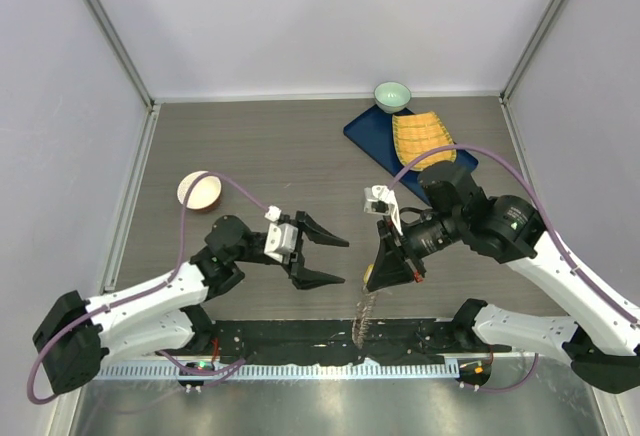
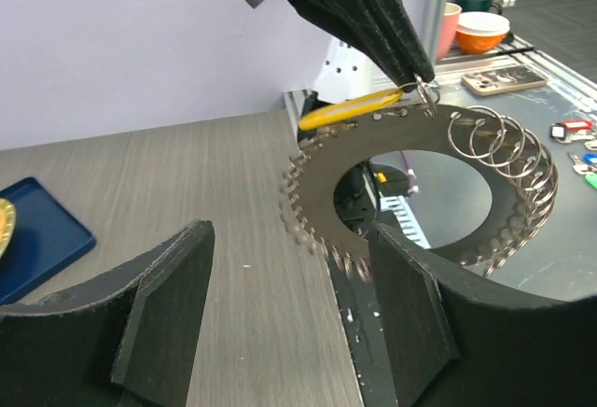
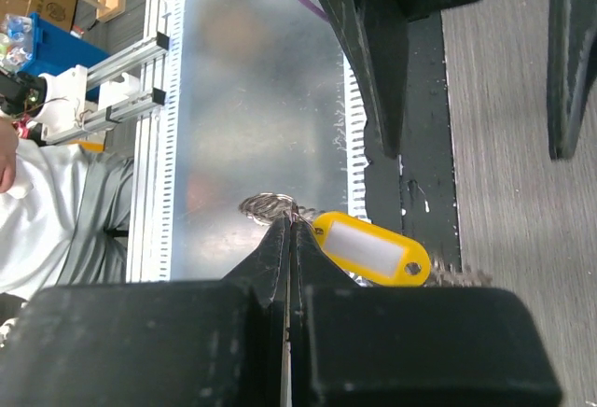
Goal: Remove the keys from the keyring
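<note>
My right gripper [image 1: 386, 274] is shut on the keyring [image 1: 367, 312] and holds it in the air over the table's front edge. In the top view the ring hangs edge-on below the fingertips. In the left wrist view the keyring [image 2: 326, 172] is a wide flat ring fringed with small wire rings [image 2: 308, 228], with a yellow tag [image 2: 350, 108] by the shut right gripper [image 2: 417, 73]. The right wrist view shows the shut gripper [image 3: 289, 226], the tag [image 3: 373, 249] and bunched wire rings [image 3: 265, 206]. My left gripper [image 1: 346, 261] is open and empty just left of the ring; the ring's lower edge lies beyond the open left gripper [image 2: 289, 304].
A cream bowl [image 1: 200, 191] sits at the left. A green bowl [image 1: 392, 95] and a blue tray [image 1: 372, 136] holding a yellow ribbed piece [image 1: 422, 138] are at the back right. A black strip [image 1: 300, 341] and metal rail run along the front edge.
</note>
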Tool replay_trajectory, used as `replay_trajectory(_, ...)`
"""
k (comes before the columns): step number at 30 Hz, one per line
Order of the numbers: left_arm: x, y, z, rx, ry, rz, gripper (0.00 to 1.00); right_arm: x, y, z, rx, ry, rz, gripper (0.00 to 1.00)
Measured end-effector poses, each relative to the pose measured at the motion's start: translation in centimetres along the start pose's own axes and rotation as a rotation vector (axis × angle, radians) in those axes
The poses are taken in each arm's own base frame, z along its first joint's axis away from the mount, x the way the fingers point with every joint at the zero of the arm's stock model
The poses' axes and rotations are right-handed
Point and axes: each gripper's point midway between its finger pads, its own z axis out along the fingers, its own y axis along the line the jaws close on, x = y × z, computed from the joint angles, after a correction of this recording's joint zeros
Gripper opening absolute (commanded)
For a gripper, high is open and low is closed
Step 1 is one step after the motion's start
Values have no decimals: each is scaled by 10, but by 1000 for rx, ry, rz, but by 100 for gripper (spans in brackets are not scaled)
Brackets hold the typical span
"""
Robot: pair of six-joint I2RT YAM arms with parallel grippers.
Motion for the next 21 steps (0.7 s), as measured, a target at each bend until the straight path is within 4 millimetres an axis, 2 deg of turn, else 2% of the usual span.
replay_trajectory(5,11,-4,15,59,2,-35,71,-1,6,1,-42,-1,-9,1)
replay_trajectory(8,10,-4,19,77,-13,-41,70,-3,10,1,-68,-9,-19,1)
replay_trajectory(16,-35,-9,29,128,-129,51,68,-7,17,1,-112,-23,-39,1)
replay_trajectory(21,-47,-22,32,186,-159,73,64,-7,19,1,-127,-23,-39,1)
